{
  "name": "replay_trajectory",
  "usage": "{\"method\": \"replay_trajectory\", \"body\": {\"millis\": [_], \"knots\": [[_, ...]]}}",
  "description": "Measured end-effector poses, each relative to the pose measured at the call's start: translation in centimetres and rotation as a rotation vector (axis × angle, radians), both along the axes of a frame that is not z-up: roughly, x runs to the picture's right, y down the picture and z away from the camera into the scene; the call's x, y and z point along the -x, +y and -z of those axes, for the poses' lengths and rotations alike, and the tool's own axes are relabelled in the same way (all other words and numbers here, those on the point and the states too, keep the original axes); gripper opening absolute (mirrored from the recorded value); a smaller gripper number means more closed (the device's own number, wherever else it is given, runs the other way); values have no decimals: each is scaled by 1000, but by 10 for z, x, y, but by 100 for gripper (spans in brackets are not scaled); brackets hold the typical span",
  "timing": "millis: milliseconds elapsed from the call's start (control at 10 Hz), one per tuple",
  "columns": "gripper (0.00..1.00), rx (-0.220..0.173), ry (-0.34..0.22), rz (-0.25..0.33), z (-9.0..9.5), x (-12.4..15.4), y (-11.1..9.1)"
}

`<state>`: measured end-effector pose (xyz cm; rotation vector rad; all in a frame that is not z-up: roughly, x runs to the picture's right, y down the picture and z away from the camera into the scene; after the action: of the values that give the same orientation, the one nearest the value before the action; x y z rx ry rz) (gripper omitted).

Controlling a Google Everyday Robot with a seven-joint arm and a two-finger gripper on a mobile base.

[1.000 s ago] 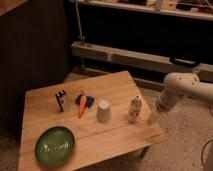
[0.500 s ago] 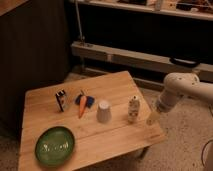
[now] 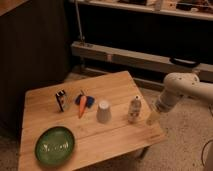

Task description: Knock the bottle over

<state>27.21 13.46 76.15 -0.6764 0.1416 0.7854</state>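
Observation:
The bottle [image 3: 133, 109] is small, whitish-tan with a pale cap and dark label marks. It stands upright on the right part of the wooden table [image 3: 120, 137], just right of the white cup [image 3: 103, 112]. My gripper [image 3: 152, 118] hangs from the white arm [image 3: 180, 90] at the table's right edge, a short way right of the bottle and apart from it, its tip pointing down and left well above the height of the bottle's base.
A green plate [image 3: 54, 145] lies at the front left. A small dark box with white markings [image 3: 61, 99] and an orange carrot-like thing with a blue piece [image 3: 83, 104] lie left of the cup. A dark wall and metal rails stand behind the table.

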Motion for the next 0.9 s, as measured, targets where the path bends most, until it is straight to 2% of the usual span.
{"method": "replay_trajectory", "body": {"millis": [700, 900], "knots": [[79, -3, 3, 3, 1, 0, -1], [62, -62, 16, 14, 4, 1, -13]]}}
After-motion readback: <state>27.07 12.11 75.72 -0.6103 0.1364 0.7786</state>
